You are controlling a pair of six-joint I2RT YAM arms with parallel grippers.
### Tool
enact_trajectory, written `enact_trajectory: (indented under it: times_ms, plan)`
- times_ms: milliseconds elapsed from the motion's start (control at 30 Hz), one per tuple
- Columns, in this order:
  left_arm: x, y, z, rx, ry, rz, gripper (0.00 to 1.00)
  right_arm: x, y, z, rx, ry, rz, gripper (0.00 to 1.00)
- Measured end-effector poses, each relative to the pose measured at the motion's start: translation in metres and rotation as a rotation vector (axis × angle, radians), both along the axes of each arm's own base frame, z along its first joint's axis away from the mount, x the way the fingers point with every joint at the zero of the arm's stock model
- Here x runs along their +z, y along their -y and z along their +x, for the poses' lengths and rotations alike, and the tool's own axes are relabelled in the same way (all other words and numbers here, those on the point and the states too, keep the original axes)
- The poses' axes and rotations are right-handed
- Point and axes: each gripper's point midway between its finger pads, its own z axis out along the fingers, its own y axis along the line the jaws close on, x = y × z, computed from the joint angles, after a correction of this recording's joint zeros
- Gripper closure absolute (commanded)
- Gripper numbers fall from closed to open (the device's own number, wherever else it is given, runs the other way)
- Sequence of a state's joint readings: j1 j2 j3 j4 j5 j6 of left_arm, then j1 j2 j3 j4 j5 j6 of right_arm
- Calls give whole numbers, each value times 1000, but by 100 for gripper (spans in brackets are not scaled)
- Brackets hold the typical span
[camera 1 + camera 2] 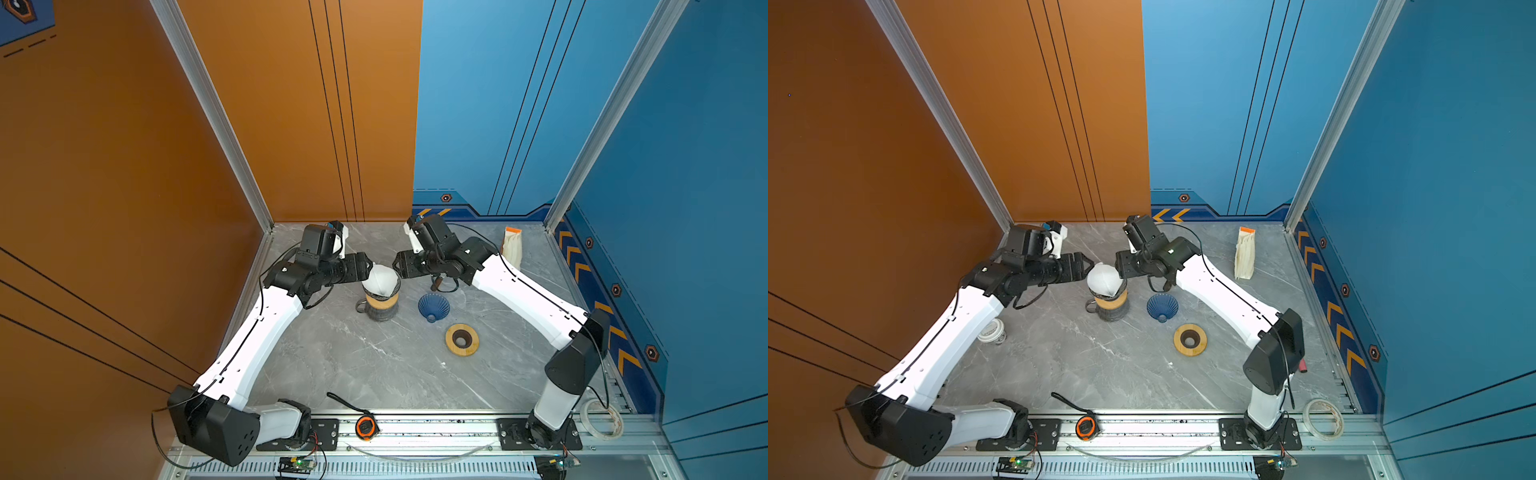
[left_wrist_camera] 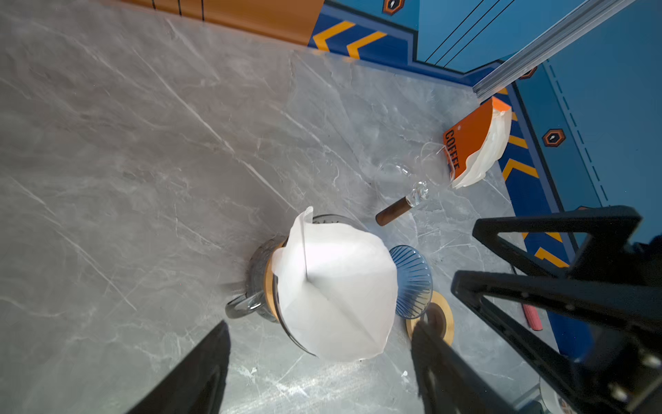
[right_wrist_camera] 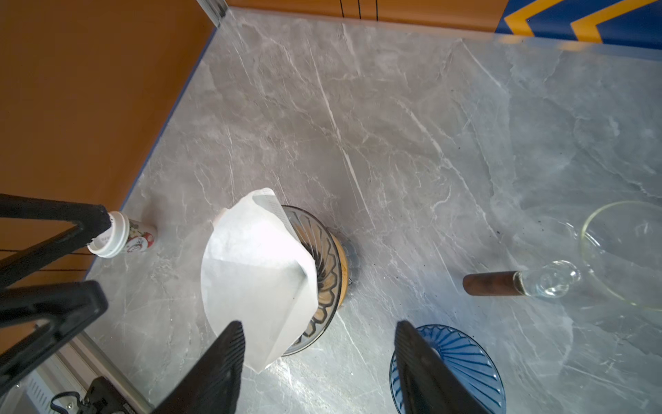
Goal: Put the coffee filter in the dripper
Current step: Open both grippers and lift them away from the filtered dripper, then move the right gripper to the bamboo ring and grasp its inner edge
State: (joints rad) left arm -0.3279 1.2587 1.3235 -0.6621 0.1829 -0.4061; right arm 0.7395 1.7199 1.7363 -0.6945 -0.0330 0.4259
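A white paper coffee filter (image 1: 380,279) (image 1: 1104,279) sits tilted in the mouth of the grey ribbed glass dripper (image 1: 380,305) (image 1: 1112,306), which has a wooden collar and a handle. The filter (image 3: 258,272) hangs over one side of the rim, and the dripper's ribbed inside (image 3: 327,272) shows bare on the other side. My left gripper (image 1: 371,267) (image 2: 318,324) is open just left of the filter (image 2: 336,294), with nothing between its fingers. My right gripper (image 1: 395,266) (image 3: 318,322) is open just right of it. One of its fingers (image 3: 225,358) overlaps the paper's edge without pinching it.
A blue dripper (image 1: 433,306) stands upright right of the grey one, with a wooden ring (image 1: 461,339) nearer the front. A clear glass piece with a brown handle (image 3: 501,283) and an orange filter pack (image 2: 473,143) lie at the back right. A small white cup (image 1: 992,331) stands left.
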Motion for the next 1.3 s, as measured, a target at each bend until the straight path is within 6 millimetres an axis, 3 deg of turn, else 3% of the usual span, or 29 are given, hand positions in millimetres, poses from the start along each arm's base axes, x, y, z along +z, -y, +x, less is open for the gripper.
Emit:
enact_trajectory:
  times_ms: [200,433,633,1000,1300]
  plan:
    - [22,-2,-16,-23,110,-20,0,2,26,-4,-50,5,73,34]
    - [36,6,-35,-89,205,-30,2,5,71,-15,-144,3,131,34]
    - [32,31,-53,-211,245,-2,2,-4,104,-38,-222,-22,171,34]
    - [11,69,-83,-351,288,57,2,-53,178,-64,-444,-153,189,35]
    - [-18,86,-100,-392,272,78,2,-113,209,-96,-556,-341,179,35]
